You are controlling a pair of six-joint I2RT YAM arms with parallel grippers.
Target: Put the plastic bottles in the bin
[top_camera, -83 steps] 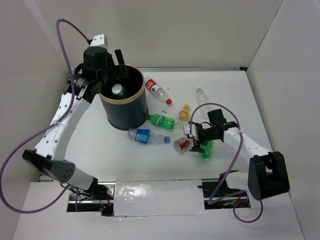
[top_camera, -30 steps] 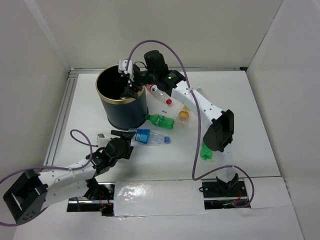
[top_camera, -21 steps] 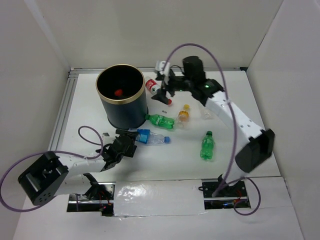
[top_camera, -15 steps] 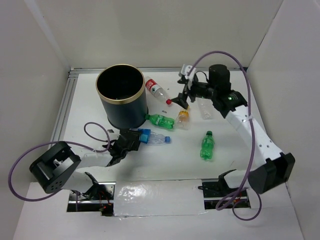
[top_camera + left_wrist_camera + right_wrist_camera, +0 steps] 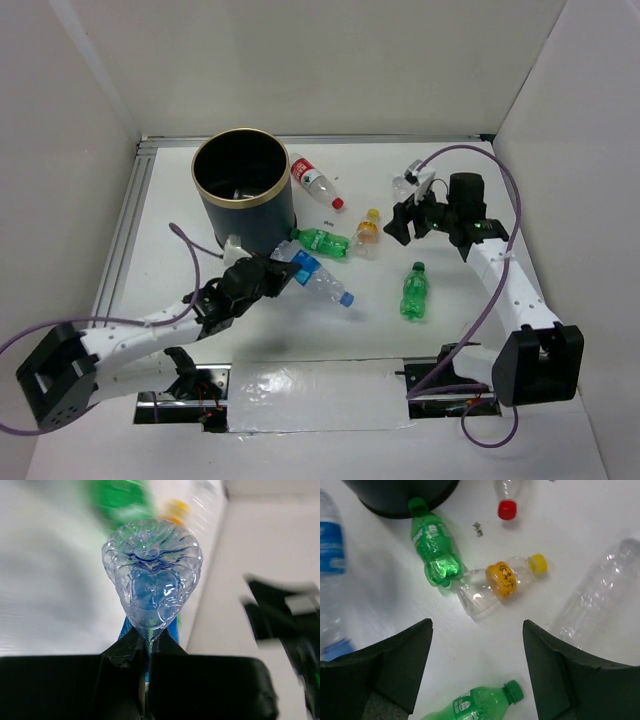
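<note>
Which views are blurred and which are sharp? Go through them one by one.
Left wrist: the held blue-label bottle is crisp, while everything behind it is smeared. Right wrist: the yellow-capped bottle is sharp, but the left edge is soft. Top external: sharp throughout and evenly lit, with only faint shadows.

a robotics lab test cell. the white surface [image 5: 340, 335] is boxed in by plain white panels: a back wall [image 5: 330, 70] beyond both hands, a left side wall [image 5: 60, 200] out past the left hand [image 5: 272, 277], and a right side wall [image 5: 580, 200] out past the right hand [image 5: 396, 222]. an aluminium rail [image 5: 125, 235] edges the surface left of the left hand. two white-and-black arms [image 5: 130, 338] are bolted at the near edge, behind the hands. purple cables [image 5: 462, 149] loop loose, bare wiring [image 5: 195, 390] shows by the mounts, and a strip of shiny tape [image 5: 315, 395] lies between them. each wrist carries a camera looking past its own black fingers [image 5: 395, 665].
</note>
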